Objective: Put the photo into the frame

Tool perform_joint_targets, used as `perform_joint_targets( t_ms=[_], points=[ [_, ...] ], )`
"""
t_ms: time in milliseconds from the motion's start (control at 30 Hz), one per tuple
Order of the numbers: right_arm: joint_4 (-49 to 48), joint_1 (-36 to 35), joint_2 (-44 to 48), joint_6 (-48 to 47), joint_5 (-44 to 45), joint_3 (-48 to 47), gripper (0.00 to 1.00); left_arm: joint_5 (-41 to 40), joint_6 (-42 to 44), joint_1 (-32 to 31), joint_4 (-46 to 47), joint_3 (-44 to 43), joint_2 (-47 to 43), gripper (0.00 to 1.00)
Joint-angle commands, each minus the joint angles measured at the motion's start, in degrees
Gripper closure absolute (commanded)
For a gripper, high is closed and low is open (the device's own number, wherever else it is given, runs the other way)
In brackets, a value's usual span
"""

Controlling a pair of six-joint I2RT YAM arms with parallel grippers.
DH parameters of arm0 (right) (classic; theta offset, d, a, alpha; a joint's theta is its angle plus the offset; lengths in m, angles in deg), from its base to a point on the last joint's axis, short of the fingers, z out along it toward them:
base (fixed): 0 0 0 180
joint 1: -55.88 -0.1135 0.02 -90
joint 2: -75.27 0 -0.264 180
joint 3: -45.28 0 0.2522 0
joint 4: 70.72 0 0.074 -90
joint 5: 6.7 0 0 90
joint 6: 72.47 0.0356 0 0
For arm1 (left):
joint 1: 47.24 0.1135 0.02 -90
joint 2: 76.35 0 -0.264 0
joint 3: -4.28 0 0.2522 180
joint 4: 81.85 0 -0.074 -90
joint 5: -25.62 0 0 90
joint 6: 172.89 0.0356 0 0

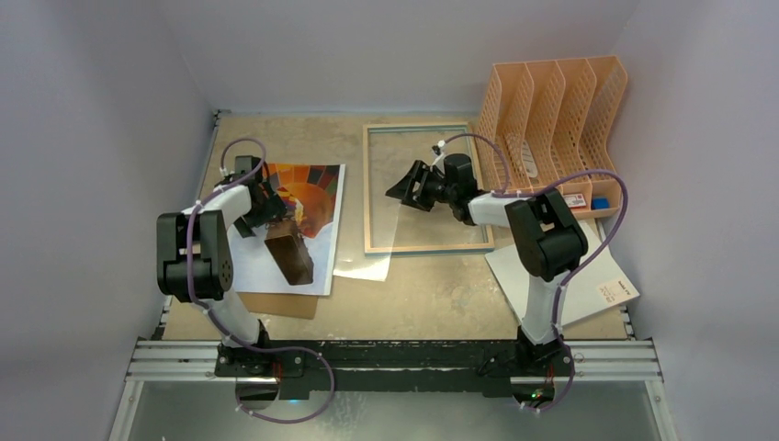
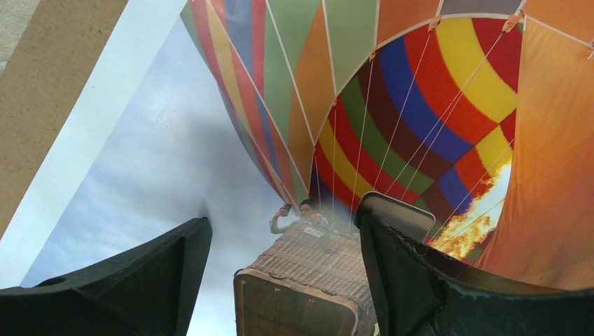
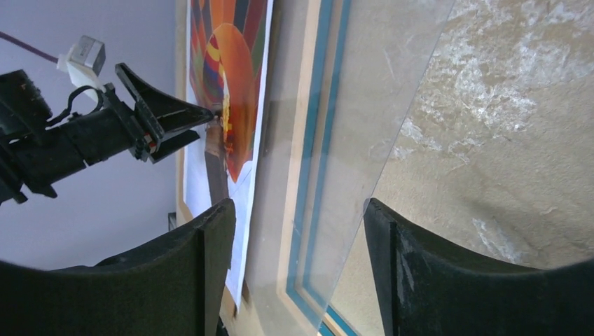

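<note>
My left claw hangs with its jaws apart, tips low over the large colourful hot-air-balloon print, the photo. It lies flat on the left, beside the thin cyan-and-pale-wood frame at far centre. My right claw is spread too, above the clear glass pane, which lies askew across the frame's left rail. I judge a flat sheet gives little to grip, so I should pinch a free edge gently and drag it right.
</note>
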Motion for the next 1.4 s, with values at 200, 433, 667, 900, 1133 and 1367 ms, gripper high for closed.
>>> perform_joint_targets(
  t_ms=[200, 433, 667, 900, 1133, 1367],
  points=[
    [11.66, -3.16, -2.09, 1.72, 8.87, -4.32, 0.27, 5.07, -2.89, 0.12, 1.83, 3.81, 2.50, 0.20],
    [9.52, -4.46, -2.18, 2.35, 7.79, -3.60, 0.28, 5.34, -2.76, 0.15, 1.79, 3.75, 2.55, 0.20],
    [-0.71, -6.14, -3.42, 7.05, 1.88, -0.93, 0.29, 6.29, -2.54, 0.14, 2.20, 3.98, 2.54, 0.20],
    [-25.02, -9.54, -5.39, 19.64, 0.92, 5.19, 0.34, 5.78, -2.39, 0.17, 2.43, 4.43, 3.82, 0.20],
    [-29.43, -9.63, -4.82, 20.01, 2.77, 5.90, 0.70, 5.43, -1.93, 0.15, 2.32, 4.64, 2.85, 0.20],
    [-27.34, -9.64, -3.59, 19.21, 3.16, 5.80, 1.00, 5.65, -2.10, 0.17, 1.73, 3.76, 1.21, 0.20]
  ],
)
